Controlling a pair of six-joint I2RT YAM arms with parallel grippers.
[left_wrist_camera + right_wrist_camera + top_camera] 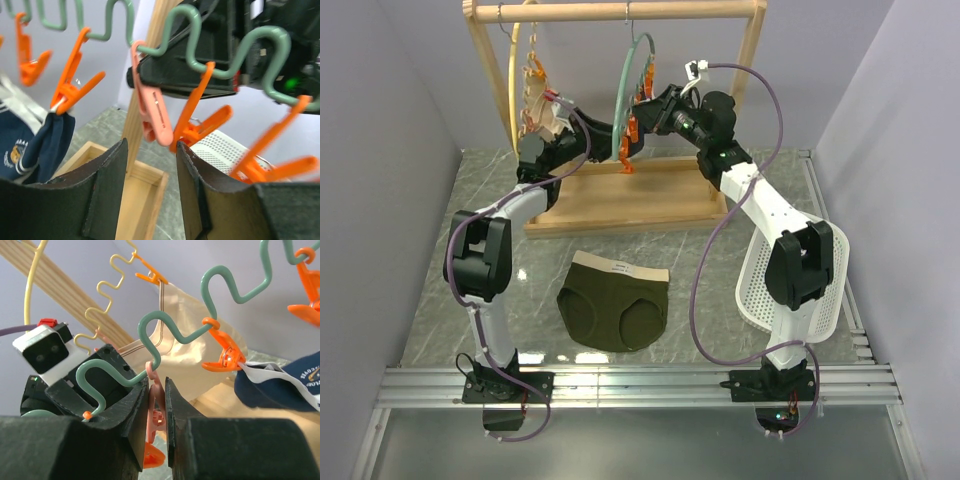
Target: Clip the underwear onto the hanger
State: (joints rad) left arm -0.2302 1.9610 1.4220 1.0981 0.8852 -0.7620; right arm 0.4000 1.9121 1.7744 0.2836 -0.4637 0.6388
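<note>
Left tool [151, 150] is up by the hanger [625, 85] with its two dark fingers apart. A pink clip [152, 112] hangs just above the gap, and nothing is held. Right tool [157, 390] has its flat black fingers close together, pressed on that same pink clip from both sides.

The hanger is a thin green wire bent into wiggly loops. Smooth plastic orange clips [225, 352] hang from the loops. One of them pinches a dark blue garment [280, 385] with a white edge.

Only the top view shows the underwear [615, 310]. It is soft and dark green with a tan band, and it lies flat on the table [430, 320], at 6 o'clock from the wooden rack [620, 12], well apart from both tools. At 3 o'clock from it sits a white basket [752, 285] full of small holes.

The right wrist view shows a thin yellow hanger [510, 90] with a smooth beige cloth [185, 340] clipped to it. The left wrist view shows the right tool's black body behind the pink clip.

The table looks like gray stone with pale lines. Plain pale walls [380, 150] stand around it.
</note>
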